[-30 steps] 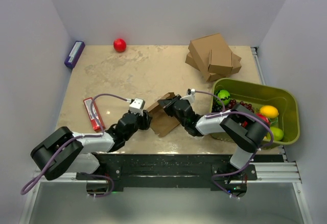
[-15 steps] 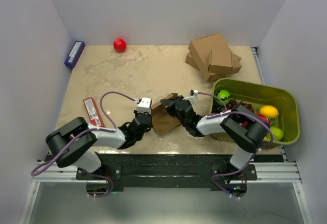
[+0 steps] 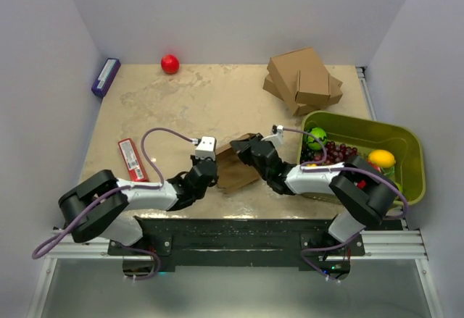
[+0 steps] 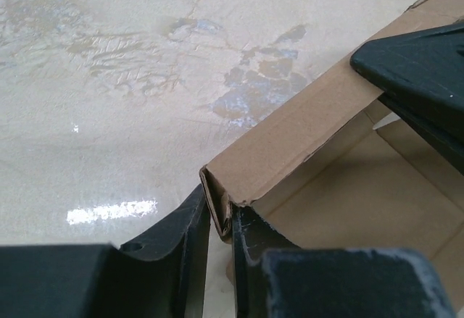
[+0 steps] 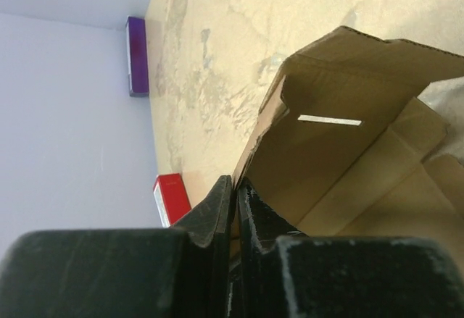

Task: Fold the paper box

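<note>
Since one second earlier, the left gripper (image 4: 221, 206) has closed on the paper box (image 3: 233, 174), which is shown partly folded, with its inside open, on the table (image 3: 174, 104) near the front edge between the two arms. Both tools are closed to a narrow slit on thin cardboard: the box's left corner wall is pinched by the left gripper, and a raised flap edge by the right gripper (image 5: 233, 184). At right, a green round fruit (image 3: 317, 137), dark grapes (image 3: 337, 150) and a yellow fruit (image 3: 381, 159) are held in the green bin (image 3: 359, 133).
</note>
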Controlling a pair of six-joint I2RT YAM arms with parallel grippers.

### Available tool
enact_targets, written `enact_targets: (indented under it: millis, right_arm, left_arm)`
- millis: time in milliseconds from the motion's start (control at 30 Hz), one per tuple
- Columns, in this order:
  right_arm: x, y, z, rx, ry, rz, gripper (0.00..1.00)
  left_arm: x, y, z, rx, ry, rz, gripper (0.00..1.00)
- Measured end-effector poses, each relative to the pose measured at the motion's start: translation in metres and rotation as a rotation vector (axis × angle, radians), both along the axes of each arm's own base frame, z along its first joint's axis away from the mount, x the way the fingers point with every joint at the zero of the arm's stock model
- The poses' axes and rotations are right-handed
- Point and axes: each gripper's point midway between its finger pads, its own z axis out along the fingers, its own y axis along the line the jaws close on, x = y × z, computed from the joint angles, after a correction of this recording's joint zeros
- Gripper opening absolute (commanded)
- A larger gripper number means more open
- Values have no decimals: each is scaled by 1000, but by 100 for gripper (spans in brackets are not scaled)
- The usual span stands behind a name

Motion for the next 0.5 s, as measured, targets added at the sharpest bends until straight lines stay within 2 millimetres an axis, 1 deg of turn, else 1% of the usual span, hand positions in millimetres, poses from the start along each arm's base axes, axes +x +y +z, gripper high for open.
enact_targets:
  millis: [33,67,100,167,200,233,267,367,500]
  right_arm:
    - [-1,0,4,-6,-8,7,18]
    - [-3,-1,8,-14,-15,13,21]
    - [-4,-1,12,-24,-22,21,27]
    - [-6,-1,18,-53,-37,36,43]
    - [-6,-2,21,-68,-44,45,49]
    - [-7,-1,24,-82,-51,58,61]
    - [-8,-1,27,-92,-61,69,66]
    - [-13,1,43,-124,-108,124,78]
    - [-24,0,70,-156,-186,198,85]
  left_arm:
    - [-1,1,4,-14,0,-11,0]
    - [-1,1,7,-25,1,-19,0]
    - [-1,2,11,-39,1,-30,0]
    - [0,4,15,-51,10,-52,0]
    - [1,5,16,-57,16,-63,0]
    - [2,5,16,-65,25,-76,0]
    - [2,6,16,-69,33,-83,0]
    - [3,13,15,-86,58,-103,0]
    - [3,20,22,-105,75,-131,0]
